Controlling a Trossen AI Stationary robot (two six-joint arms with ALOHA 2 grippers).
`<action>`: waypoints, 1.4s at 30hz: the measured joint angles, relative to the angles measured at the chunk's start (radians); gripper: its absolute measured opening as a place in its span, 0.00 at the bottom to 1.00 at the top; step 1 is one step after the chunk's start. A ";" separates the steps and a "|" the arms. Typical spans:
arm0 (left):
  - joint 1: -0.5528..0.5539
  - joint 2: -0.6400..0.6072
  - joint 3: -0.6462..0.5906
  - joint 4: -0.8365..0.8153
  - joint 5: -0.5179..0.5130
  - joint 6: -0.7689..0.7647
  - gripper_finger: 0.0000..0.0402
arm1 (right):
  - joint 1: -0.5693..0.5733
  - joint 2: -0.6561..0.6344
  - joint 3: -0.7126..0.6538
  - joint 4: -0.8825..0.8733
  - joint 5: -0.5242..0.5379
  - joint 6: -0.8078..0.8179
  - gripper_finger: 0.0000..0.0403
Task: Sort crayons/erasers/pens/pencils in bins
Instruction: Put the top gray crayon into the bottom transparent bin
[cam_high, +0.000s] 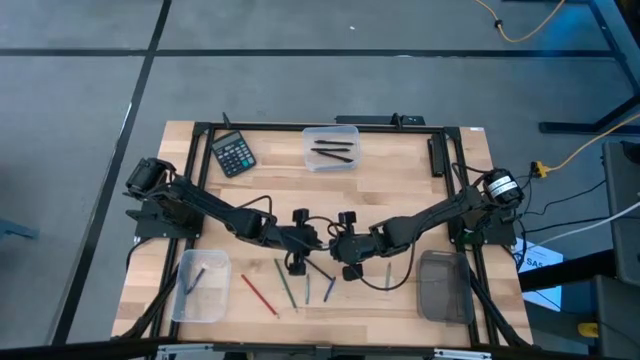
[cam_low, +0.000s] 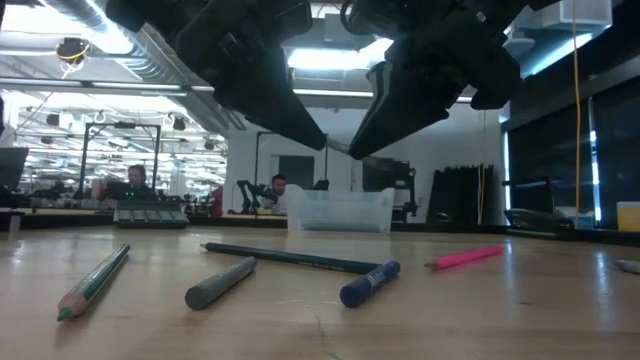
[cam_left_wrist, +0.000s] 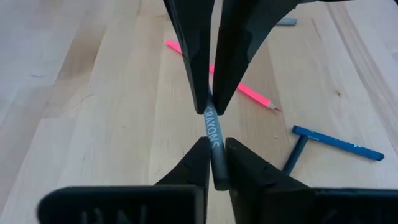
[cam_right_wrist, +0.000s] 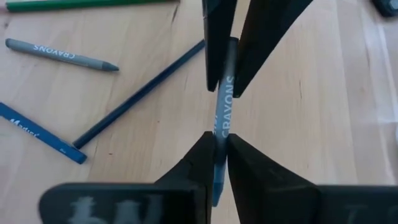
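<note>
A grey crayon (cam_left_wrist: 212, 129) printed "CRAYONS" hangs in the air above the table's middle, between both grippers. My left gripper (cam_high: 308, 240) and my right gripper (cam_high: 343, 245) face each other tip to tip, each shut on one end of it. Below them lie loose sticks: a green pencil (cam_low: 93, 281), a grey crayon (cam_low: 220, 282), a dark pencil (cam_low: 290, 257), a blue crayon (cam_low: 369, 283) and a pink pencil (cam_low: 465, 257). The far clear bin (cam_high: 331, 147) holds three black pens. The near-left clear bin (cam_high: 200, 285) holds one stick. My left gripper (cam_left_wrist: 213, 152) pinches one end of the grey crayon (cam_left_wrist: 216, 163) between its two fingertips, reaching in at a downward slant from the table's left, fingers along the crayon. The crayon is lifted clear and roughly level. My right gripper (cam_right_wrist: 219, 143) pinches the crayon's other end (cam_right_wrist: 220, 134) between its two fingertips, reaching in at a downward slant from the table's right, fingers along the crayon. The crayon (cam_low: 337, 148) spans the short gap between the two grippers, clear of the table.
A smoky dark bin (cam_high: 442, 285) sits near the right front corner. A black calculator (cam_high: 233, 154) lies at the far left. A red pencil (cam_high: 258, 294) and other sticks lie near the front edge. Black frame rails (cam_high: 320, 127) border the tabletop.
</note>
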 joint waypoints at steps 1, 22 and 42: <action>0.000 0.000 0.000 -0.001 -0.002 0.000 0.05 | 0.000 0.000 0.000 0.000 0.000 0.003 0.11; -0.191 -0.332 0.000 -0.679 -0.027 -0.360 0.03 | 0.011 -0.164 0.002 -0.128 0.155 0.132 0.43; -0.553 -0.528 -0.083 -1.147 0.485 -1.104 0.03 | -0.013 -0.105 0.001 -0.103 0.034 0.236 0.43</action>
